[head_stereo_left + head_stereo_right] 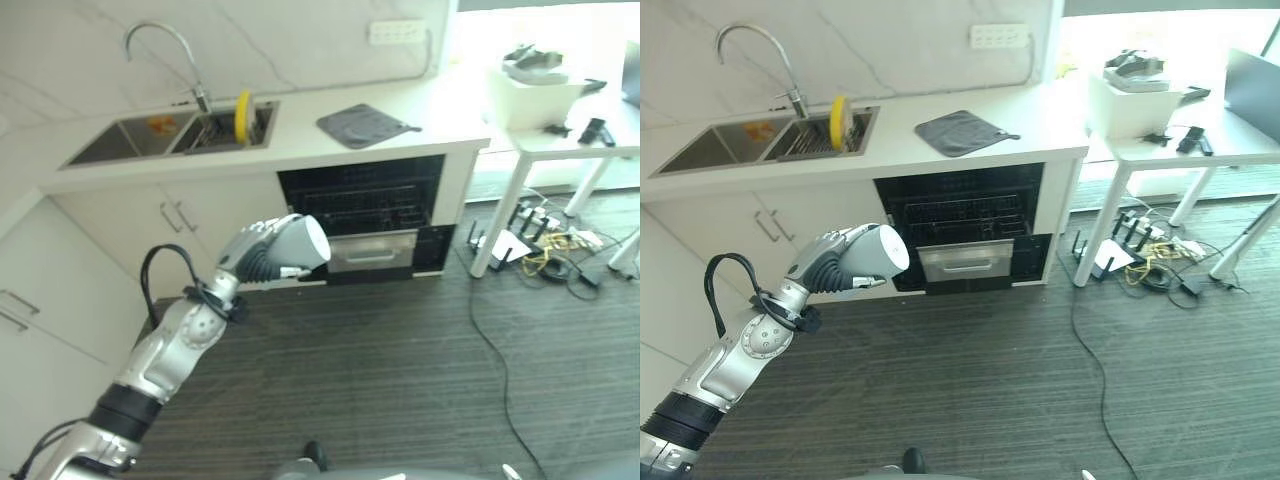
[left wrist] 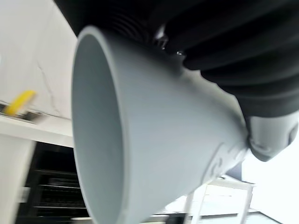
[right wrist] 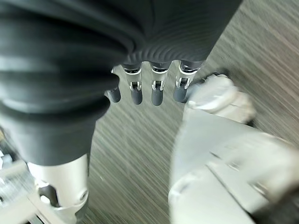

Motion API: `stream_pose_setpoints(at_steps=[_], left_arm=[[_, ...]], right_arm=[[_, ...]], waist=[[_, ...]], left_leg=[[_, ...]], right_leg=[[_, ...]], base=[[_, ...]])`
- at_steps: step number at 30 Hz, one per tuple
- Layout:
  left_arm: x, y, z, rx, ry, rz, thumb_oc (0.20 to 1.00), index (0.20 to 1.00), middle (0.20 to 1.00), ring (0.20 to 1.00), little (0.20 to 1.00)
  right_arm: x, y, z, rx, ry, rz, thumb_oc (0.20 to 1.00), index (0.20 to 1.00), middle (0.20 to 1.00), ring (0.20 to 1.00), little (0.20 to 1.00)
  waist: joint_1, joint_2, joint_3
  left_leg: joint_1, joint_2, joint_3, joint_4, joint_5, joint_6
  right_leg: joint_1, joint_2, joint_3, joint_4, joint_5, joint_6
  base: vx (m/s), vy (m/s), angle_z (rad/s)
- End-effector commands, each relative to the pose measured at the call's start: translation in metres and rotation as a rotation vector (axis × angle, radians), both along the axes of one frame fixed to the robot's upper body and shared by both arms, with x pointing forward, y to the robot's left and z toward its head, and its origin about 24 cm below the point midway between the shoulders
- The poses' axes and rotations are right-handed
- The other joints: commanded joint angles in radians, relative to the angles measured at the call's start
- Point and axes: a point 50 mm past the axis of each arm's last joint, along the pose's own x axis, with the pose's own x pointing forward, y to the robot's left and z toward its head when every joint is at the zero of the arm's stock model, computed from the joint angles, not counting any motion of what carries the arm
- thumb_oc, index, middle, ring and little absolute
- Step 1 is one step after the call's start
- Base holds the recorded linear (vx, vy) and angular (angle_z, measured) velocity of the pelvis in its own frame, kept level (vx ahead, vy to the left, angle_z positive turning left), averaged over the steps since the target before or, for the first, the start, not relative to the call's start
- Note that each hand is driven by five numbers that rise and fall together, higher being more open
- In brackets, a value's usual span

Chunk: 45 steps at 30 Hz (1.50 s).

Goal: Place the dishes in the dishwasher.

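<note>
1. Your left hand [image 1: 262,252] was curled round a pale grey tapered plastic cup [image 1: 303,243], held on its side in the air, in front of the open black built-in dishwasher [image 1: 362,208] and well apart from it.
2. Your right hand [image 3: 140,88] hung idle, fingers relaxed.
3. This looked like the carry step; next you needed to bring the cup to the dishwasher's racks.

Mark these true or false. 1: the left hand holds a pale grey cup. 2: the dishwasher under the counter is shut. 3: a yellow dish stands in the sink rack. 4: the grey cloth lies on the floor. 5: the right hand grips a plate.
1. True: the left hand is curled round the cup.
2. False: the dishwasher is open, racks showing.
3. True: the yellow dish stands in the sink rack.
4. False: the cloth lies on the counter.
5. False: the right hand hangs open, holding nothing.
</note>
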Motion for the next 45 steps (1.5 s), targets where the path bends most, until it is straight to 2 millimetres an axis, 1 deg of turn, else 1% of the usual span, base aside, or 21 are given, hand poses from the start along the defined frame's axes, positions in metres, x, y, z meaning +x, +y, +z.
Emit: stream_pose_setpoints(at_steps=[1, 3, 6, 9, 10, 12, 14, 18, 21, 23, 30, 31, 32, 33, 34, 36, 38, 40, 42, 44, 45], left_arm=[[0.005, -0.007, 0.047, -0.003, -0.187, -0.077, 0.2, 0.2, 0.2, 0.2, 0.2], [0.006, -0.007, 0.049, 0.004, -0.188, -0.083, 0.2, 0.2, 0.2, 0.2, 0.2], [0.008, -0.005, 0.054, 0.02, -0.191, -0.099, 0.2, 0.2, 0.2, 0.2, 0.2], [0.008, -0.004, 0.059, 0.037, -0.198, -0.105, 0.2, 0.2, 0.2, 0.2, 0.2], [0.008, -0.003, 0.063, 0.035, -0.206, -0.103, 0.2, 0.2, 0.2, 0.2, 0.2], [0.004, 0.002, 0.069, 0.026, -0.224, -0.109, 0.2, 0.2, 0.2, 0.2, 0.2], [0.001, -0.001, 0.076, 0.04, -0.235, -0.111, 0.2, 0.2, 0.2, 0.2, 0.2], [0.002, 0.0, 0.075, 0.052, -0.228, -0.103, 0.2, 0.2, 0.2, 0.2, 0.2], [0.001, 0.002, 0.071, 0.06, -0.221, -0.103, 0.2, 0.2, 0.2, 0.2, 0.2], [-0.002, 0.003, 0.066, 0.056, -0.209, -0.096, 0.2, 0.2, 0.2, 0.2, 0.2], [-0.01, 0.008, 0.05, 0.022, -0.172, -0.043, 0.2, 0.2, 0.2, 0.2, 0.2], [-0.008, 0.009, 0.046, 0.004, -0.164, -0.018, 0.2, 0.2, 0.2, 0.2, 0.2], [-0.008, 0.01, 0.045, -0.001, -0.161, -0.01, 0.2, 0.2, 0.2, 0.2, 0.2], [-0.008, 0.011, 0.04, -0.019, -0.147, 0.007, 0.2, 0.2, 0.2, 0.2, 0.2], [-0.007, 0.01, 0.039, -0.024, -0.141, 0.004, 0.2, 0.2, 0.2, 0.2, 0.2], [-0.007, 0.008, 0.037, -0.028, -0.138, -0.001, 0.2, 0.2, 0.2, 0.2, 0.2], [-0.007, 0.006, 0.034, -0.032, -0.142, 0.003, 0.2, 0.2, 0.2, 0.2, 0.2], [-0.007, 0.004, 0.033, -0.034, -0.145, 0.008, 0.2, 0.2, 0.2, 0.2, 0.2], [-0.008, 0.003, 0.032, -0.04, -0.144, 0.011, 0.2, 0.2, 0.2, 0.2, 0.2], [-0.009, 0.003, 0.031, -0.044, -0.142, 0.008, 0.2, 0.2, 0.2, 0.2, 0.2], [-0.009, 0.003, 0.031, -0.045, -0.14, 0.005, 0.2, 0.2, 0.2, 0.2, 0.2]], right_arm=[[0.025, -0.014, 0.008, -0.049, -0.092, -0.034, 1.0, 1.0, 1.0, 1.0, 1.0], [0.027, -0.011, 0.007, -0.049, -0.099, -0.021, 1.0, 1.0, 1.0, 1.0, 1.0], [0.033, -0.008, 0.008, -0.045, -0.132, -0.022, 1.0, 1.0, 1.0, 1.0, 1.0], [0.04, -0.008, 0.01, -0.051, -0.157, -0.031, 1.0, 1.0, 1.0, 1.0, 1.0], [0.045, -0.008, 0.012, -0.052, -0.173, -0.03, 1.0, 1.0, 1.0, 1.0, 1.0], [0.051, -0.008, 0.013, -0.051, -0.188, -0.015, 1.0, 1.0, 1.0, 1.0, 1.0], [0.051, -0.009, 0.013, -0.045, -0.173, -0.017, 1.0, 1.0, 1.0, 1.0, 1.0], [0.041, -0.005, 0.008, -0.024, -0.13, -0.06, 1.0, 1.0, 1.0, 1.0, 1.0], [0.03, -0.005, 0.006, -0.011, -0.11, -0.087, 1.0, 1.0, 1.0, 1.0, 1.0], [0.029, -0.005, 0.006, -0.016, -0.11, -0.067, 1.0, 1.0, 1.0, 1.0, 1.0], [0.054, -0.017, 0.015, -0.07, -0.157, 0.087, 1.0, 1.0, 1.0, 1.0, 1.0], [0.059, -0.02, 0.018, -0.079, -0.154, 0.127, 1.0, 1.0, 1.0, 1.0, 1.0], [0.059, -0.021, 0.018, -0.082, -0.15, 0.137, 1.0, 1.0, 1.0, 1.0, 1.0], [0.058, -0.026, 0.019, -0.099, -0.124, 0.167, 1.0, 1.0, 1.0, 1.0, 1.0], [0.056, -0.029, 0.019, -0.108, -0.113, 0.161, 1.0, 1.0, 1.0, 1.0, 1.0], [0.053, -0.032, 0.019, -0.114, -0.101, 0.143, 1.0, 1.0, 1.0, 1.0, 1.0], [0.05, -0.035, 0.02, -0.117, -0.091, 0.132, 1.0, 1.0, 1.0, 1.0, 1.0], [0.048, -0.037, 0.02, -0.122, -0.078, 0.127, 1.0, 1.0, 1.0, 1.0, 1.0], [0.045, -0.037, 0.019, -0.125, -0.066, 0.121, 1.0, 1.0, 1.0, 1.0, 1.0], [0.038, -0.038, 0.018, -0.126, -0.056, 0.115, 1.0, 1.0, 1.0, 1.0, 1.0], [0.035, -0.038, 0.017, -0.126, -0.054, 0.112, 1.0, 1.0, 1.0, 1.0, 1.0]], waist=[[0.029, 0.013, 0.027], [0.032, 0.006, 0.027], [0.037, -0.013, 0.023], [0.041, -0.017, 0.023], [0.047, -0.021, 0.025], [0.044, -0.024, 0.033], [0.013, -0.044, 0.048], [-0.005, -0.051, 0.052], [0.002, -0.043, 0.049], [0.008, -0.043, 0.043], [0.014, -0.046, 0.024], [0.017, -0.049, 0.021], [0.018, -0.047, 0.018], [0.024, -0.047, 0.018], [0.024, -0.045, 0.021], [0.026, -0.038, 0.027], [0.037, -0.019, 0.048], [0.036, -0.001, 0.056], [0.04, 0.019, 0.058], [0.038, 0.03, 0.062], [0.035, 0.033, 0.062]], left_leg=[[-0.049, 0.056, -0.041, 0.122, -0.14, -0.066], [-0.05, 0.042, -0.033, 0.125, -0.151, -0.05], [-0.053, 0.005, -0.004, 0.122, -0.178, -0.004], [-0.042, -0.017, 0.018, 0.103, -0.188, 0.021], [-0.024, -0.036, 0.036, 0.089, -0.199, 0.034], [0.005, -0.042, 0.067, 0.079, -0.215, 0.031], [0.035, -0.043, 0.074, 0.084, -0.251, 0.015], [0.063, -0.03, 0.082, 0.108, -0.303, 0.021], [0.063, -0.012, 0.098, 0.162, -0.327, 0.021], [0.057, -0.001, 0.08, 0.212, -0.345, 0.014], [0.028, 0.074, 0.039, 0.416, -0.42, -0.027], [0.001, 0.082, 0.027, 0.506, -0.41, -0.037], [-0.012, 0.086, 0.024, 0.535, -0.404, -0.041], [-0.077, 0.107, 0.048, 0.686, -0.351, -0.059], [-0.111, 0.131, 0.06, 0.739, -0.325, -0.067], [-0.139, 0.133, 0.053, 0.744, -0.306, -0.072], [-0.158, 0.094, 0.026, 0.66, -0.273, -0.076], [-0.128, 0.12, 0.035, 0.443, -0.215, -0.092], [-0.119, 0.151, -0.006, 0.265, -0.134, -0.12], [-0.103, 0.185, -0.017, 0.179, -0.085, -0.14], [-0.091, 0.192, -0.002, 0.165, -0.084, -0.142]], right_leg=[[-0.019, 0.073, -0.018, -0.019, 0.054, -0.035], [-0.028, 0.066, -0.016, 0.0, 0.062, -0.027], [-0.045, 0.059, -0.011, 0.049, 0.09, -0.008], [-0.089, 0.07, -0.024, 0.141, 0.105, 0.002], [-0.129, 0.053, -0.048, 0.208, 0.125, 0.011], [-0.171, 0.041, -0.081, 0.173, 0.172, 0.016], [-0.205, 0.02, -0.056, -0.075, 0.287, 0.04], [-0.245, -0.036, -0.018, -0.151, 0.374, 0.075], [-0.218, -0.039, -0.057, -0.129, 0.31, 0.068], [-0.196, -0.018, -0.064, -0.123, 0.265, 0.059], [-0.175, 0.053, -0.067, -0.07, 0.166, -0.021], [-0.166, 0.069, -0.068, -0.077, 0.153, -0.047], [-0.164, 0.075, -0.07, -0.08, 0.149, -0.054], [-0.141, 0.091, -0.086, -0.1, 0.135, -0.087], [-0.128, 0.1, -0.096, -0.11, 0.128, -0.102], [-0.113, 0.113, -0.101, -0.119, 0.122, -0.113], [-0.089, 0.14, -0.082, -0.121, 0.114, -0.113], [-0.058, 0.151, -0.079, -0.121, 0.092, -0.099], [-0.052, 0.153, -0.056, -0.122, 0.086, -0.082], [-0.041, 0.14, -0.051, -0.107, 0.07, -0.072], [-0.039, 0.128, -0.063, -0.1, 0.064, -0.068]], base=[[0.1, 0.19, 0.22], [0.07, 0.147, 0.26], [0.07, 0.196, 0.0], [0.03, 0.173, -0.05], [0.05, 0.196, -0.37], [0.09, 0.055, -0.55], [0.18, -0.218, -0.35], [0.21, -0.221, 0.03], [0.28, -0.238, 0.09], [0.37, -0.315, 0.18], [0.31, -0.25, -0.05], [0.26, -0.197, -0.22], [0.37, -0.276, -0.43], [0.31, -0.229, -0.41], [0.33, -0.213, -0.23], [0.15, -0.033, 0.08], [0.19, 0.1, 0.0], [0.25, 0.232, -0.13], [0.23, 0.328, 0.07], [0.22, 0.354, -0.04], [0.19, 0.347, -0.12]])
